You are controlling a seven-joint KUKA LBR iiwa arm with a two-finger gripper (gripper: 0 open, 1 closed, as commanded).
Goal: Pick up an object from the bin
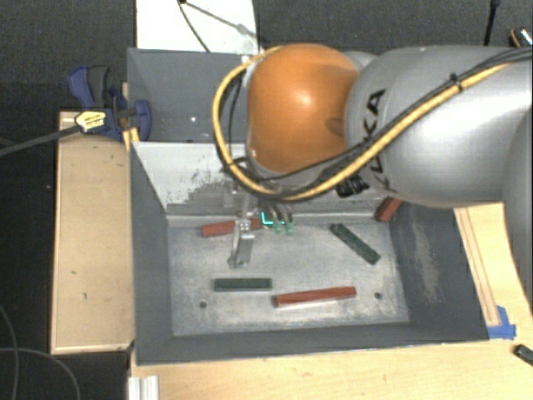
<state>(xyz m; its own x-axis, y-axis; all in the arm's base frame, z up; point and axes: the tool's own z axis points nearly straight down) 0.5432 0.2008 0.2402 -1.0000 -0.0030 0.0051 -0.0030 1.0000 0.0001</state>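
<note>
At the back left of the bin [150,248], the gripper [242,245] hangs low, just beside a red-brown bar [218,229]. You cannot tell whether it is open or closed. Treat this as the approach step; the next move calls for centring on that bar, then closing. Count three red-brown bars and two dark green bars [241,284].

Clock centred on the gripper [241,252], low in the bin [151,290]. Short stick [218,229] is just beside it at 10, flat bar [242,284] near at 6, and long bar [315,297] at 4. Slanted bar [355,243] is out at 3, with a stub [386,211] at that bar's 1, by the back wall.
</note>
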